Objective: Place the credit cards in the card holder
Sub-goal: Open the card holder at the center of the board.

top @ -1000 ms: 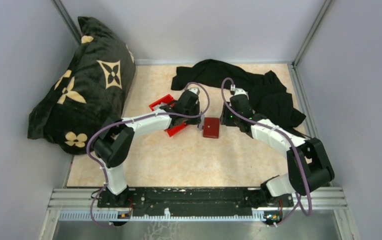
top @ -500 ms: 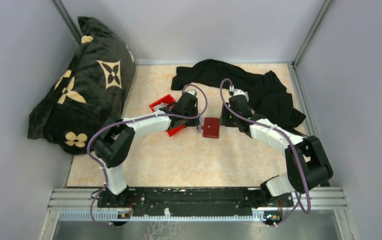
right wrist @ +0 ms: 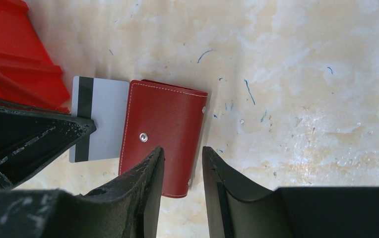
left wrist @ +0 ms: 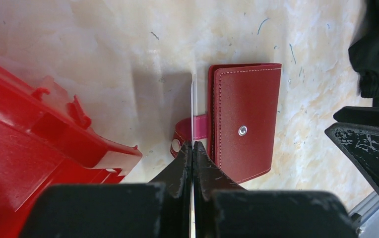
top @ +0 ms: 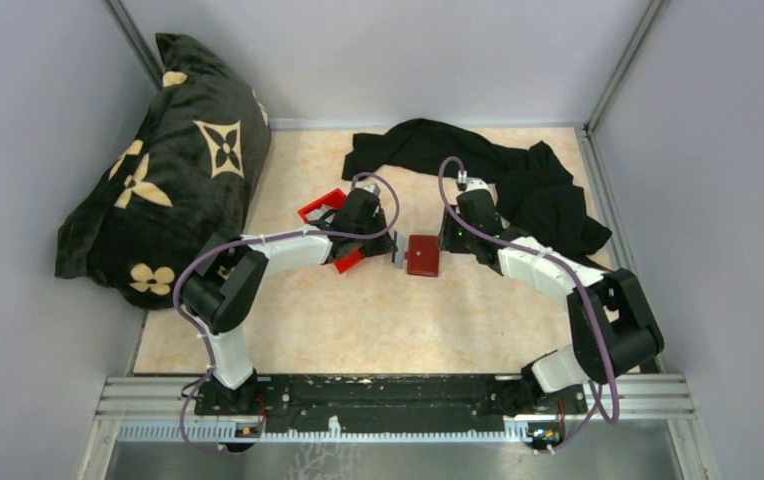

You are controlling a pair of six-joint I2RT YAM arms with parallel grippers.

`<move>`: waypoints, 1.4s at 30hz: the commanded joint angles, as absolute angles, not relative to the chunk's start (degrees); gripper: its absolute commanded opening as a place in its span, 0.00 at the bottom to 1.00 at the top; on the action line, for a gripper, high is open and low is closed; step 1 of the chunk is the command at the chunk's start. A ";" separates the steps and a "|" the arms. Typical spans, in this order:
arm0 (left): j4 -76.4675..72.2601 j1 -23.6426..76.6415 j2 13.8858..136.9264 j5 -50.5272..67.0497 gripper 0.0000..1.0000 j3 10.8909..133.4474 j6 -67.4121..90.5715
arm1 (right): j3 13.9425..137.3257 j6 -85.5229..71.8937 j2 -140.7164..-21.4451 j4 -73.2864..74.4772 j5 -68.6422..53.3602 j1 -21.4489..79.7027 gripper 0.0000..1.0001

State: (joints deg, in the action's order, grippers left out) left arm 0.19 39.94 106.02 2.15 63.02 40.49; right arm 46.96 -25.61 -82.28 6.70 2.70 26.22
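The dark red card holder (top: 421,255) lies closed on the table, snap up; it also shows in the left wrist view (left wrist: 244,126) and the right wrist view (right wrist: 162,124). My left gripper (top: 388,246) (left wrist: 193,145) is shut on one credit card (right wrist: 100,119), pale grey with a black stripe, seen edge-on in the left wrist view (left wrist: 193,99). The card's far edge sits at the holder's left side, by its strap. My right gripper (top: 449,242) (right wrist: 182,151) is open just over the holder's right edge, one finger (right wrist: 153,168) above the holder. Other cards seem to be in the red bin.
A bright red plastic bin (top: 330,215) (left wrist: 29,148) lies just left of the left gripper. Black cloth (top: 518,180) is heaped behind the right arm. A dark patterned pillow (top: 168,170) fills the back left. Walls close in three sides.
The left wrist has swung a little to the left while the card stays at the holder's left edge. The right arm has hardly moved.
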 commanded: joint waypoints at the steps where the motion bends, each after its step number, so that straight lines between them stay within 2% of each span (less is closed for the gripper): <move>1: -2.99 38.97 103.86 5.77 0.00 61.19 42.05 | 47.74 -25.49 -83.33 4.00 2.12 26.63 0.35; 14: -6.19 37.17 102.18 9.38 0.00 57.96 43.54 | 46.77 -25.53 -86.93 2.63 2.60 26.63 0.34; 21: -9.27 36.32 101.86 11.77 0.00 56.07 45.23 | 46.32 -25.84 -87.86 2.35 3.48 26.63 0.19; 25: -11.02 35.91 101.85 13.34 0.00 55.30 46.19 | 46.32 -25.83 -88.72 2.23 3.45 26.63 0.14; 42: -15.26 35.19 103.76 16.34 0.00 53.83 49.15 | 46.22 -25.69 -90.35 1.81 3.02 26.64 0.12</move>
State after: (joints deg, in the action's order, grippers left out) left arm -12.84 35.51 103.81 14.98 54.33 48.38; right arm 46.11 -25.69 -90.06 4.03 2.76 26.22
